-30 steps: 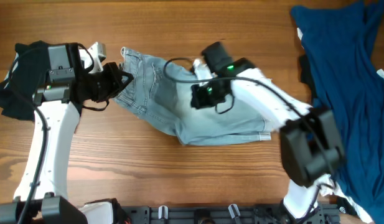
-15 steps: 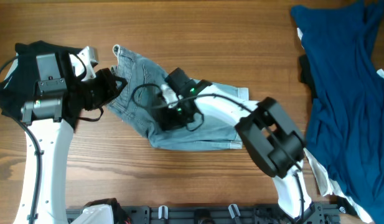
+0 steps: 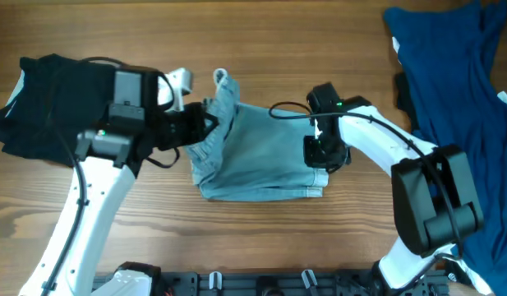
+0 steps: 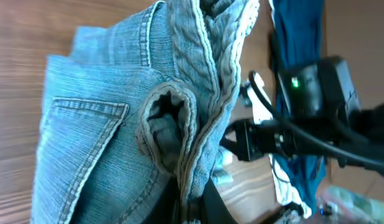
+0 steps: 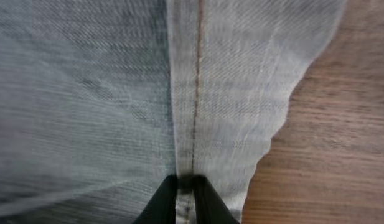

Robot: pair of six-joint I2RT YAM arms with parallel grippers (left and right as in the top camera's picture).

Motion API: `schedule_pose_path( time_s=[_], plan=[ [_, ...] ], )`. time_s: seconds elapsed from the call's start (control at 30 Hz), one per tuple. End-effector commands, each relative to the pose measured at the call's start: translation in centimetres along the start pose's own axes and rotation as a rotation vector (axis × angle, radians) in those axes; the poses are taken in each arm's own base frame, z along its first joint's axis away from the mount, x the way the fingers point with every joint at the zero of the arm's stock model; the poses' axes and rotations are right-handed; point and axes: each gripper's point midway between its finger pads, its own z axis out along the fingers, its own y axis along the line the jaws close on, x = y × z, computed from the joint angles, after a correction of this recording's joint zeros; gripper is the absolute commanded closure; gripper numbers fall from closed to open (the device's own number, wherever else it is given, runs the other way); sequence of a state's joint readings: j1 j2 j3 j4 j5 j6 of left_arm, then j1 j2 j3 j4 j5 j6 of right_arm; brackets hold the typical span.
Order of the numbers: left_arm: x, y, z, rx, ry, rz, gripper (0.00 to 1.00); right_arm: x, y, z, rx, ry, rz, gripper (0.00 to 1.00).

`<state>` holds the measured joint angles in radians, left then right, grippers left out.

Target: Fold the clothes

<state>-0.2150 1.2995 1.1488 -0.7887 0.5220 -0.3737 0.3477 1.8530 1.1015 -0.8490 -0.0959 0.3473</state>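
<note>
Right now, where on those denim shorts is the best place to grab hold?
The thick stitched edges, probably: the bunched waistband, from the left where the left hand pinches it, and the leg hem, from the right like the right hand. The flat middle of the shorts hugs the table, offering no fold.

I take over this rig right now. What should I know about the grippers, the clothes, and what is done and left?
Left gripper: shut on the bunched waistband end of the denim shorts.
Right gripper: shut on a seam at their opposite edge.
Black garment lies far left, navy garment far right, the black one folded flat, the navy one rumpled.
Done: shorts look folded once.
To do: flatten, release, fold the navy one.
</note>
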Motion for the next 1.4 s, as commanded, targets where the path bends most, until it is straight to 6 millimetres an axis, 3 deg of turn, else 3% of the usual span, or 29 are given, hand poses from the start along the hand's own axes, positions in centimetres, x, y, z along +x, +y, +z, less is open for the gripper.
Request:
schedule_pose_path(
  time_s=[0.0, 0.13, 0.27, 0.47, 0.6, 0.73, 0.8, 0.9, 0.93, 0.97, 1.0, 1.03, 1.1, 1.17, 1.2, 1.27, 1.37],
  plan=[
    [1.2, -3.4, 1.5, 0.071, 0.035, 0.016, 0.96, 2.0, -1.4, 2.9, 0.041, 0.038, 0.023, 0.87],
    [2.8, -4.6, 3.9, -0.023, 0.034, -0.024, 0.96, 2.4, -1.4, 3.2, 0.036, 0.046, 0.023, 0.86],
    [4.3, -6.6, 7.7, -0.066, 0.022, -0.052, 0.96, 2.6, -1.0, 3.2, 0.012, 0.058, 0.022, 0.86],
    [5.8, -8.6, 11.4, -0.034, 0.048, -0.085, 0.96, 2.7, -1.0, 3.2, 0.014, 0.064, 0.022, 0.85],
    [5.8, -9.2, 11.6, -0.018, 0.044, -0.092, 0.95, 2.9, -1.0, 3.1, 0.016, 0.069, 0.025, 0.85],
    [6.1, -9.4, 11.6, -0.006, 0.059, -0.091, 0.83, 3.0, -1.1, 2.3, 0.024, 0.088, 0.029, 0.87],
    [6.5, -9.8, 11.5, 0.013, 0.084, -0.092, 0.79, 1.2, -1.0, -0.8, 0.036, 0.034, 0.058, 0.87],
    [6.5, -9.8, 11.5, 0.014, 0.084, -0.085, 0.76, -2.3, -2.0, -7.8, 0.074, -0.124, 0.113, 0.84],
    [6.6, -9.9, 11.5, 0.021, 0.088, -0.041, 0.76, -3.7, -2.0, -11.8, 0.048, -0.209, 0.117, 0.82],
    [6.4, -9.6, 11.2, 0.016, 0.085, -0.005, 0.76, -4.2, -1.3, -13.6, 0.009, -0.247, 0.079, 0.77],
    [5.9, -9.1, 10.7, 0.009, 0.073, 0.041, 0.76, -4.4, 0.7, -15.8, -0.092, -0.287, -0.023, 0.73],
    [4.4, -7.8, 10.0, -0.027, 0.031, 0.052, 0.75, -4.1, 2.1, -16.4, -0.164, -0.289, -0.082, 0.72],
    [1.2, -4.4, 8.9, -0.128, -0.066, 0.011, 0.67, -3.0, 3.9, -15.5, -0.237, -0.239, -0.172, 0.71],
    [-1.9, 0.1, 8.5, -0.23, -0.128, -0.019, 0.63, -1.3, 5.4, -11.7, -0.263, -0.137, -0.223, 0.71],
    [-2.3, 2.5, 9.1, -0.275, -0.117, -0.064, 0.63, -0.3, 5.7, -9.4, -0.257, -0.081, -0.231, 0.7],
    [-1.8, 4.7, 10.4, -0.315, -0.069, -0.104, 0.64, 1.2, 5.8, -5.9, -0.238, -0.003, -0.216, 0.71],
    [1.6, 7.4, 14.1, -0.342, 0.108, -0.165, 0.63, 3.1, 4.5, -1.0, -0.181, 0.084, -0.158, 0.71]
  ],
)
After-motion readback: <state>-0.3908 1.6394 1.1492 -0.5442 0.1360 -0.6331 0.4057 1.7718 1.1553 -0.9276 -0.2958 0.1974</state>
